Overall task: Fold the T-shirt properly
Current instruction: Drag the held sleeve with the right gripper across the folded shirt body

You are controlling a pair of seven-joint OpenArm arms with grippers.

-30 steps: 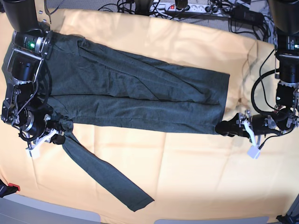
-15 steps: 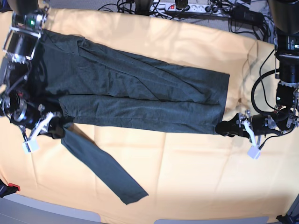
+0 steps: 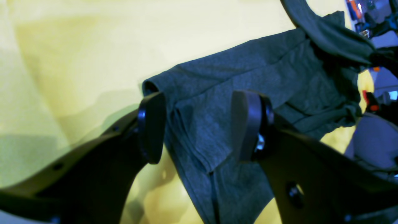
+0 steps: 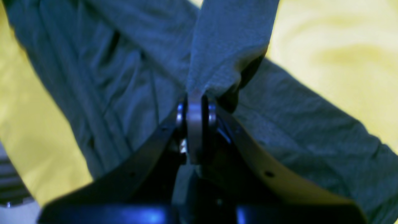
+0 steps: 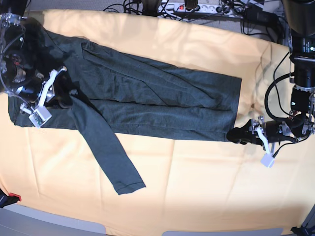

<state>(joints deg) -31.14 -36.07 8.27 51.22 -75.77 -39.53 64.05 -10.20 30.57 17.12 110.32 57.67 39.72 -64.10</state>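
Observation:
The dark charcoal-green T-shirt (image 5: 157, 98) lies spread lengthwise across the cloth. One long sleeve (image 5: 106, 152) hangs diagonally from my right gripper (image 5: 63, 96) toward the front. In the right wrist view that gripper (image 4: 195, 104) is shut on the sleeve (image 4: 230, 40), held above the shirt body (image 4: 102, 77). My left gripper (image 5: 237, 134) is at the shirt's front right corner. In the left wrist view it (image 3: 199, 124) is open, its jaws on either side of the folded hem corner (image 3: 202, 124).
A pale yellow-orange cloth (image 5: 206, 187) covers the table. Cables and a power strip (image 5: 197, 7) run along the back edge. A small red object (image 5: 13, 197) sits at the front left corner. The grey table edge (image 5: 49, 223) shows in front.
My right gripper has moved up and toward the back with the sleeve, pulling its free end back toward the shirt body. The left arm has not moved.

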